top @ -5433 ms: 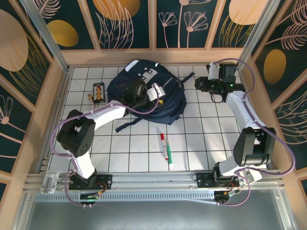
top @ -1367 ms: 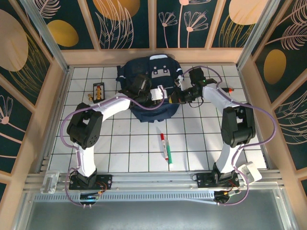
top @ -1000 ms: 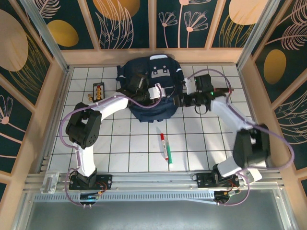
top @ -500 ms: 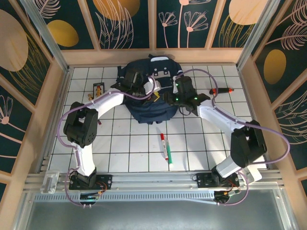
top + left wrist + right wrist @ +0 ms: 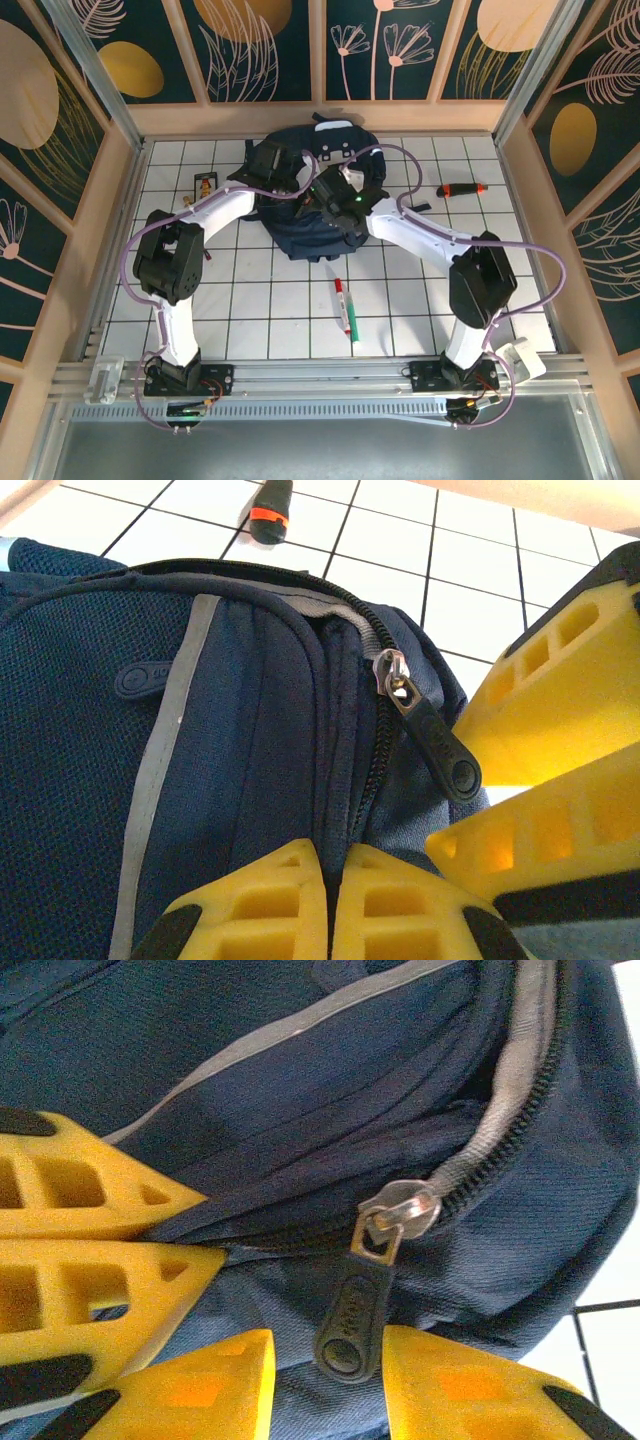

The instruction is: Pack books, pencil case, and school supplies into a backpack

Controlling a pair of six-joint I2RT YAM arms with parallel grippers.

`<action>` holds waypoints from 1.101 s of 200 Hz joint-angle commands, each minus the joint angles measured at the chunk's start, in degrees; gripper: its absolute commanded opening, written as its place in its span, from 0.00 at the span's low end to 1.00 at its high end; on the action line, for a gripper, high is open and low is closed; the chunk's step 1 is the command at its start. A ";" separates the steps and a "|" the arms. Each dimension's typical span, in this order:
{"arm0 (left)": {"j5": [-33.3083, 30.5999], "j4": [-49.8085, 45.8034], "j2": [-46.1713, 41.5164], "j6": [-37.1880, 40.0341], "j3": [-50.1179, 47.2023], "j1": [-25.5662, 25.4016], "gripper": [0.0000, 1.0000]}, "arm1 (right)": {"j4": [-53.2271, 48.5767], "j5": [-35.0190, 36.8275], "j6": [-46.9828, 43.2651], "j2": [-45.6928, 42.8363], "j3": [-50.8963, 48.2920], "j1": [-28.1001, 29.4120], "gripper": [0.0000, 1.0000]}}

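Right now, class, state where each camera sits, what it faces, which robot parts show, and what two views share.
Top external: above, behind the bases, looking down at the backpack; left arm, right arm shown.
Left wrist: on its arm, facing the zipper pull; left pincer shut below.
Right wrist: on its arm, facing the pull; right pincer straddles it.
Shared: both wrist views show the pull and the opposite pincer.

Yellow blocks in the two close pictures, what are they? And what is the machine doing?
They are the robot's fingers. Two white arms stand at the edge of the table; the top picture looks down on them, and each close picture comes from a wrist camera. The left gripper pinches the backpack fabric. The right gripper is open around the zipper pull. On the table lie a marker pen, a red-and-black tool and a small black card.
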 commanded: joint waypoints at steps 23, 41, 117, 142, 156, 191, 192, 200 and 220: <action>11.01 1.56 -0.74 -0.34 0.52 -0.41 0.00 | -1.60 11.00 0.50 2.54 2.51 -2.66 0.35; 11.10 1.64 -0.76 0.10 0.31 -0.35 0.00 | -0.29 8.67 -1.40 2.39 2.52 -3.94 0.35; 8.24 1.30 -1.86 1.50 -2.02 -0.14 0.00 | 0.82 1.45 -8.55 1.62 3.64 -4.98 0.00; 5.50 1.67 -3.92 4.39 -5.20 0.04 0.00 | -0.92 -0.83 -10.92 0.34 3.48 -6.61 0.00; 4.19 1.78 -5.56 7.56 -7.73 0.18 0.00 | -0.27 -5.70 -13.91 -1.29 2.12 -8.43 0.00; -2.25 2.61 -8.60 12.13 -11.60 0.51 0.00 | 1.00 -31.80 -23.37 -5.56 -1.88 -16.08 0.00; -2.43 2.61 -8.63 12.27 -11.64 0.52 0.00 | 1.01 -32.34 -23.42 -5.66 -2.01 -16.38 0.00; -3.49 2.41 -8.96 13.49 -11.89 0.53 0.00 | 1.69 -35.95 -23.77 -6.84 -3.30 -18.41 0.00; -5.53 2.37 -9.45 15.96 -12.35 0.59 0.00 | 3.23 -44.52 -24.51 -8.72 -6.10 -23.76 0.00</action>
